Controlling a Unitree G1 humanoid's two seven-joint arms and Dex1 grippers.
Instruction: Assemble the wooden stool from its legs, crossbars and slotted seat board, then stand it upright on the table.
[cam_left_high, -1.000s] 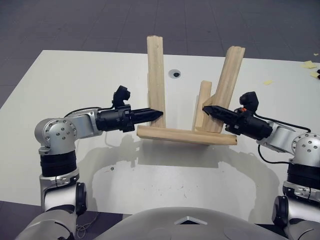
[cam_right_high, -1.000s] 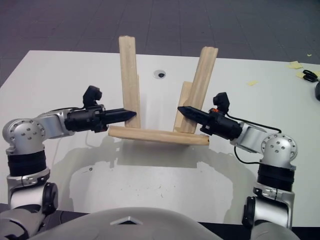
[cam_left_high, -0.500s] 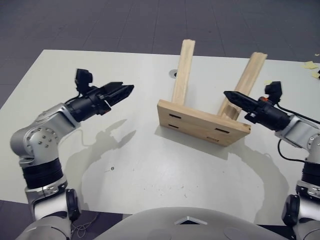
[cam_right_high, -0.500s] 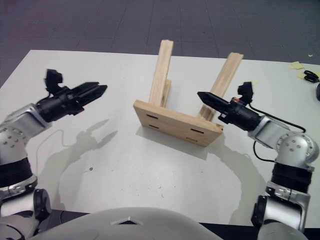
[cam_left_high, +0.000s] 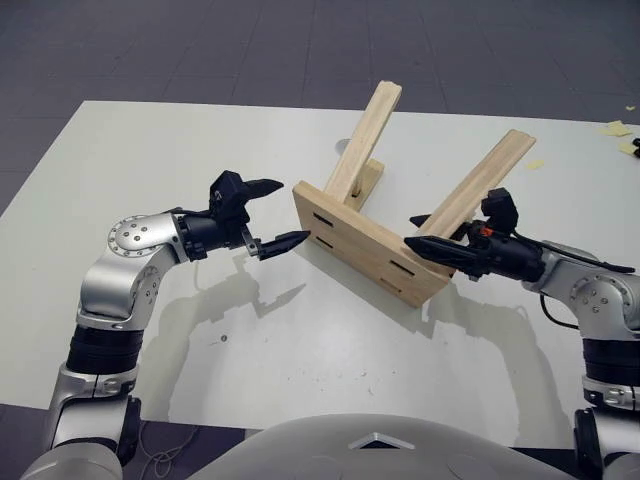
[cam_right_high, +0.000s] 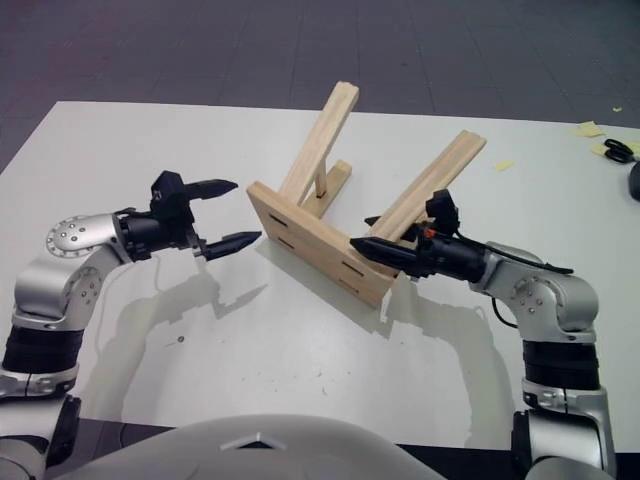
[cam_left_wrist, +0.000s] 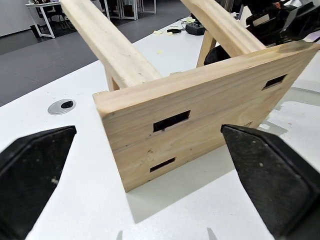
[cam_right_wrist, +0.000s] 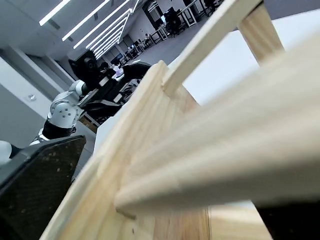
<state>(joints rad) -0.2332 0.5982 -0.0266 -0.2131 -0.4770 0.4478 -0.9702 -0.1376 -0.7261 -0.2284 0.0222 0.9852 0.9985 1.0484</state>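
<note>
The wooden stool lies tipped on the white table (cam_left_high: 150, 150), its slotted seat board (cam_left_high: 365, 245) on edge and facing me. Two legs (cam_left_high: 365, 145) (cam_left_high: 485, 190) slant up and away, and a short crossbar (cam_left_high: 366, 186) shows behind. My left gripper (cam_left_high: 278, 212) is open just left of the seat's left end, its fingers (cam_left_wrist: 270, 175) spread either side of that end without touching. My right gripper (cam_left_high: 425, 232) straddles the seat's right end by the leg, wide open, with wood between its fingers (cam_right_wrist: 40, 185).
A round cable hole (cam_left_wrist: 61, 106) sits in the table behind the stool. Yellow scraps (cam_left_high: 620, 128) and dark objects (cam_right_high: 622, 150) lie at the far right edge. Bare tabletop stretches in front of the stool and to the left.
The stool has tipped from seat-down, legs-up onto its edge and turned. My left gripper swung away, then came back open to the seat's left end. The right one opened around the right end.
</note>
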